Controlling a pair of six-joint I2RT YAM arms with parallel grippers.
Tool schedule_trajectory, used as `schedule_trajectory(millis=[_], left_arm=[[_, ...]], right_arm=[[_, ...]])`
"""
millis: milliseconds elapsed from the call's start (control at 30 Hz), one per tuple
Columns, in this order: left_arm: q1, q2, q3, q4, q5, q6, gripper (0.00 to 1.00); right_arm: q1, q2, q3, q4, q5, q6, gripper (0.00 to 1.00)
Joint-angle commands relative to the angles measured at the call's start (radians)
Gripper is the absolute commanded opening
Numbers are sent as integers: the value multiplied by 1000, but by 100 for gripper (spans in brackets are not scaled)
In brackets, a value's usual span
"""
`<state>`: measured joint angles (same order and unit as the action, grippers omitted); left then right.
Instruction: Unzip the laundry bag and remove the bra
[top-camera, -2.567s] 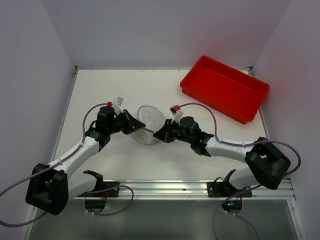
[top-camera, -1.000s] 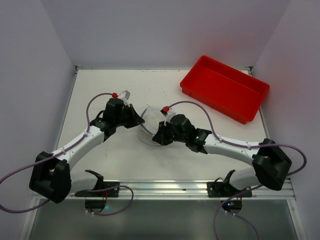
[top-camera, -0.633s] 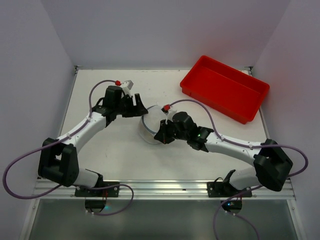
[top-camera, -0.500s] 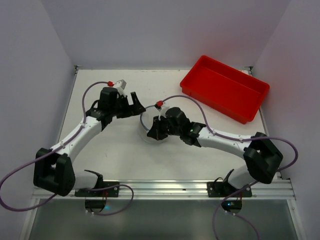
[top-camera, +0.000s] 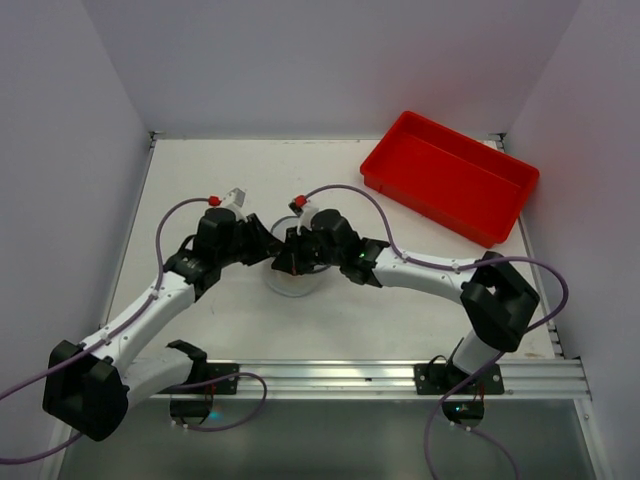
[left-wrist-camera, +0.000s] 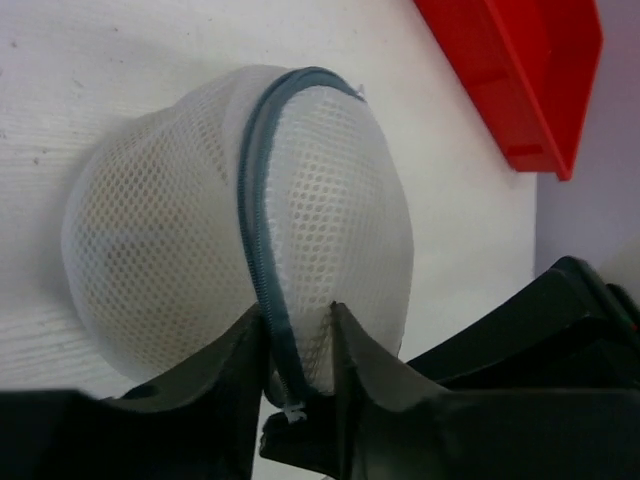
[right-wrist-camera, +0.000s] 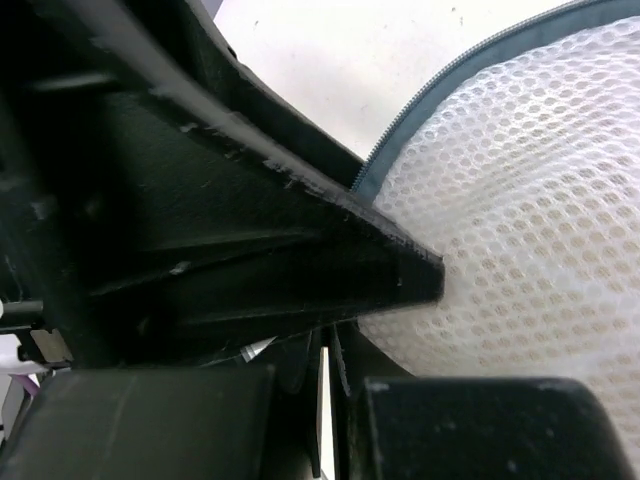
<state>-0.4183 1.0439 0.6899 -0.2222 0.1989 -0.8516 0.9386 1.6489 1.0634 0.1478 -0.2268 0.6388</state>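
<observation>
The left claw (left-wrist-camera: 298, 315) is closing across the grey zipper rim (left-wrist-camera: 258, 230) of the small round laundry bag of translucent white mesh (left-wrist-camera: 170, 230), which lies on the white surface (top-camera: 200, 180) between both arms; the right claw (top-camera: 287, 262) is clenched tight at the bag's other side, whatever it pinches hidden; the red rectangular plastic tray (top-camera: 450, 175) sits well apart, far right.

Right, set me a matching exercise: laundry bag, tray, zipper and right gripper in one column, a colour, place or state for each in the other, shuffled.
1. laundry bag
2. tray
3. zipper
4. right gripper

a. red, at the far right
b. shut
c. grey-blue, running around the rim
d. white see-through mesh, domed

Pairs: 1-d, 2-a, 3-c, 4-b
</observation>
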Motion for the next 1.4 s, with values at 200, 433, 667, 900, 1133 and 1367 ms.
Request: schedule_trajectory(millis=[200, 433, 667, 900, 1133, 1367], left_arm=[[7, 34, 79, -57, -84, 78, 0], [96, 65, 149, -80, 71, 275, 0], [113, 237, 311, -137, 195, 546, 5], [124, 269, 358, -80, 162, 413, 100], [122, 58, 127, -149, -18, 169, 100], [93, -185, -76, -120, -29, -35, 100]], right_arm=[[-11, -193, -172, -46, 84, -97, 0], [-194, -389, -371, -212, 92, -180, 0], [-199, -397, -347, -190, -43, -212, 0], [-60, -284, -211, -30, -37, -65, 0], [-49, -133, -105, 99, 4, 79, 0], [-15, -64, -54, 105, 4, 82, 0]])
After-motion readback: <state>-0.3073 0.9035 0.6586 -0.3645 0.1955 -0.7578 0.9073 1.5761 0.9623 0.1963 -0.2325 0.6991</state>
